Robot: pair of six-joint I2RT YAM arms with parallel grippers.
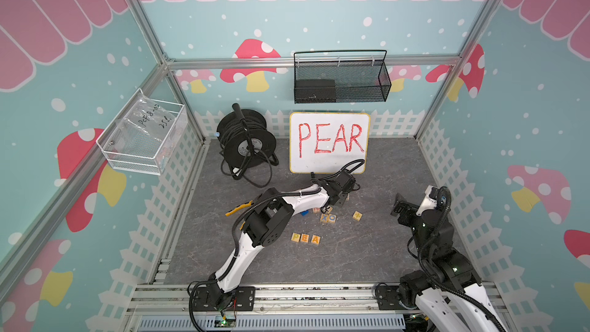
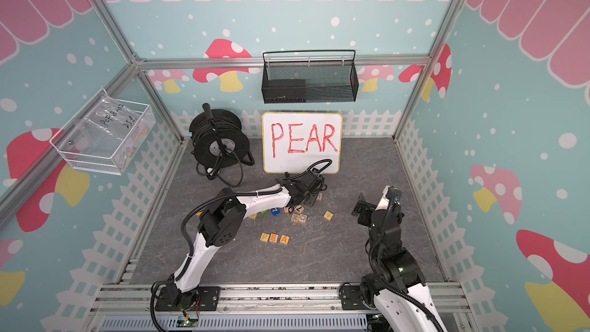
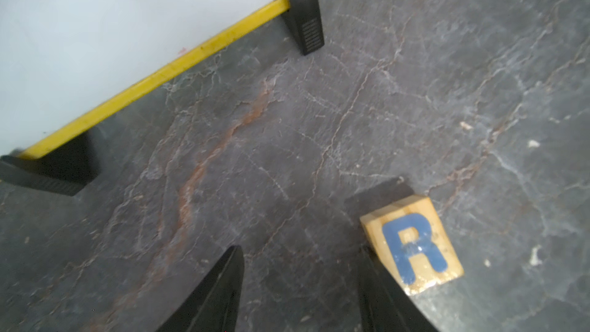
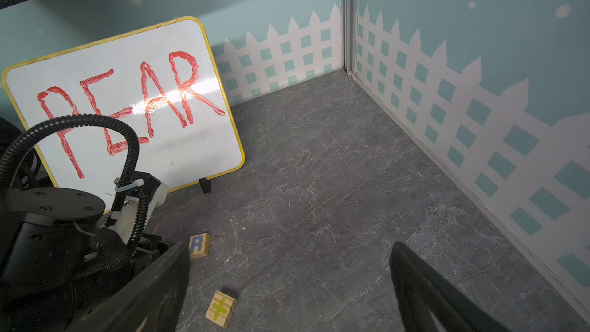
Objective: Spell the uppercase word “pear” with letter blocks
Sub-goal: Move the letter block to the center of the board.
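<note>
Floor (image 1: 367, 260): grey stone-patterned surface that carries everything below.
Left arm (image 1: 287, 201): white and black, stretched out from the front rail toward the whiteboard.
Right arm (image 1: 427, 228): folded upright over its own base, well apart from the blocks.
Whiteboard (image 1: 329, 161): yellow-rimmed, propped on black feet at the back, "PEAR" written on it in red.
Cable reel (image 1: 245, 140): black, standing beside the whiteboard with loose cord on the floor.
Mesh basket (image 1: 341, 78): black, hung on the back wall above the whiteboard.
Wire basket (image 1: 143, 135): white, hung on the side wall, with a clear plastic bag inside.
Left gripper (image 3: 300, 252): low over the floor near the whiteboard's foot, jaws spread, only bare floor between them.
Right gripper (image 4: 290, 245): raised, jaws spread wide, nothing between them.
P block (image 1: 296, 237), E block (image 1: 305, 237), A block (image 1: 315, 239): one row, side by side with a small gap between E and A, at front centre of the floor, reading P-E-A.
R block (image 3: 412, 244): flat on the floor with the blue letter up, well apart from the row, just outside one finger of the left gripper and not within the gap; contact cannot be told.
Plus block (image 1: 357, 215): alone, between the R block and the right arm.
X block (image 1: 324, 217), O block (image 1: 332, 218): side by side in the loose cluster behind the row.
</note>
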